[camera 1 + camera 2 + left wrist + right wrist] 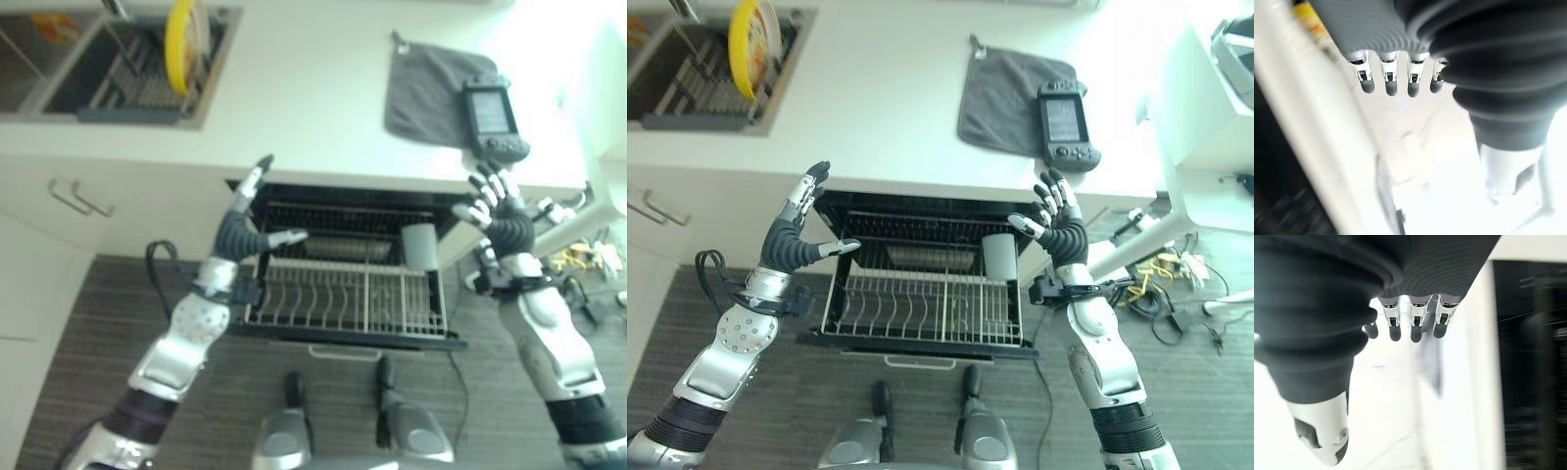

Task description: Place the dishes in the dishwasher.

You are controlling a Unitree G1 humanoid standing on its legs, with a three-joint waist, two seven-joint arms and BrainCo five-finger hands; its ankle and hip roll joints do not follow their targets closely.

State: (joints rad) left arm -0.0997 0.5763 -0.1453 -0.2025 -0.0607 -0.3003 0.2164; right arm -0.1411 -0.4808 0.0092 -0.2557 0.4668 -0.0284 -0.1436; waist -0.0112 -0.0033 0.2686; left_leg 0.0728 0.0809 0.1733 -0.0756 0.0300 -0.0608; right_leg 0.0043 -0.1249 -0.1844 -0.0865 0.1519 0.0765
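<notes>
We read no writing anywhere. The left hand (789, 240) and right hand (1058, 227) are raised with fingers straight and spread, holding nothing, one either side of the open dishwasher (921, 294). Its pulled-out rack (911, 313) holds a grey cup (998, 257). A yellow plate (752, 34) stands upright in the sink (715, 83), partly cut off. A grey cloth (1004, 93) and a dark handheld device (1066, 122) lie on the counter (882, 117).

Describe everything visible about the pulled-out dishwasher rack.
The dishwasher rack is a silvery wire basket with rows of upright tines, drawn out of the dark dishwasher opening under the white counter. It sits level above the wood-look floor. It looks nearly empty: no plates stand in the tines, and a grey upright container sits at its back right corner. Neither robot hand touches it; the left robot hand and right robot hand are raised, open, at either side.
</notes>
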